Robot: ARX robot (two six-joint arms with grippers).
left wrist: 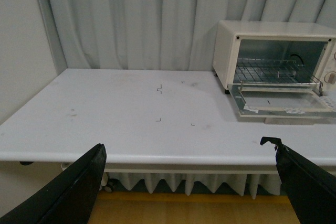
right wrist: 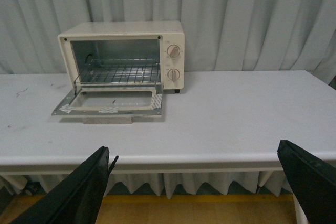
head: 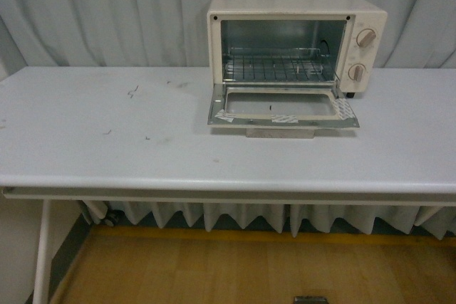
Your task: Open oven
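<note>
Both claws (left wrist: 189, 182) (right wrist: 199, 182) gape clear of oven (head: 296, 40), door (head: 283, 110) down, rack (head: 274, 67) inside.

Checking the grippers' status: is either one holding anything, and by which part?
Nothing is held. Left gripper and right gripper are both open, apart from the oven.

White table (head: 107, 140), scuffed top, oven (head: 296, 40) at its back edge

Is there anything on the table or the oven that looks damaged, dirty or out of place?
Nothing is broken or spilled. The oven stands square with its door folded down flat. Two small oddities: patches of pale tape on the door's inner frame, and dark scuff marks on the table, left of the oven.
</note>
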